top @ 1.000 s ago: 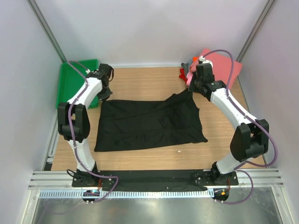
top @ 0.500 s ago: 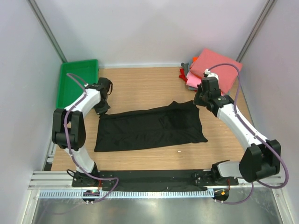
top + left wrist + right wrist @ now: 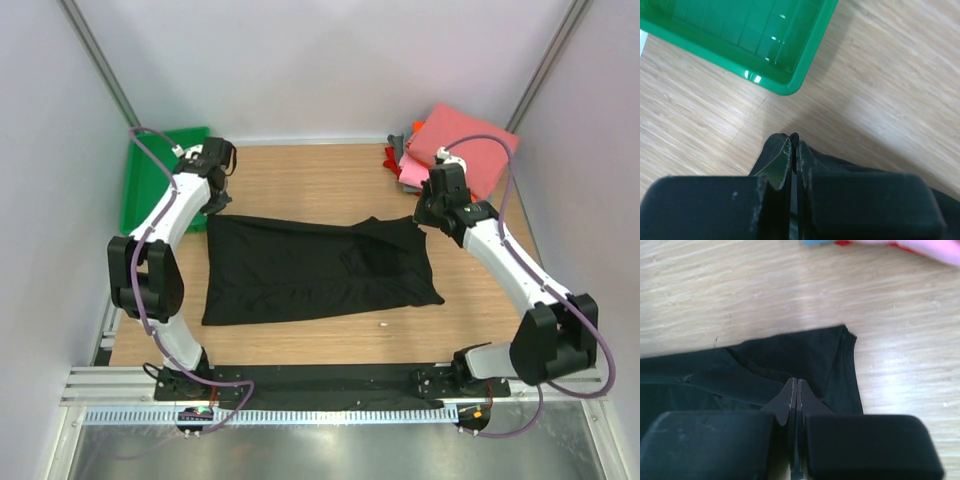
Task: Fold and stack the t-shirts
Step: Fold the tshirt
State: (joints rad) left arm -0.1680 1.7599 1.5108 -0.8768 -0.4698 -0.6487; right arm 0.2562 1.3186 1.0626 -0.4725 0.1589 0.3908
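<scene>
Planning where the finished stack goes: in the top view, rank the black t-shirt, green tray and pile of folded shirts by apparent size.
1. black t-shirt, clearly largest.
2-3. green tray and pile of folded shirts look alike; the tray is partly hidden, so unranked.

Bare wood [image 3: 310,175] open beyond black shirt [image 3: 310,270], between green tray [image 3: 135,205] far left and pile of folded shirts [image 3: 475,160] far right. Narrow bare strip [image 3: 330,340] along near edge. Walls [image 3: 40,250] close either side.
</scene>
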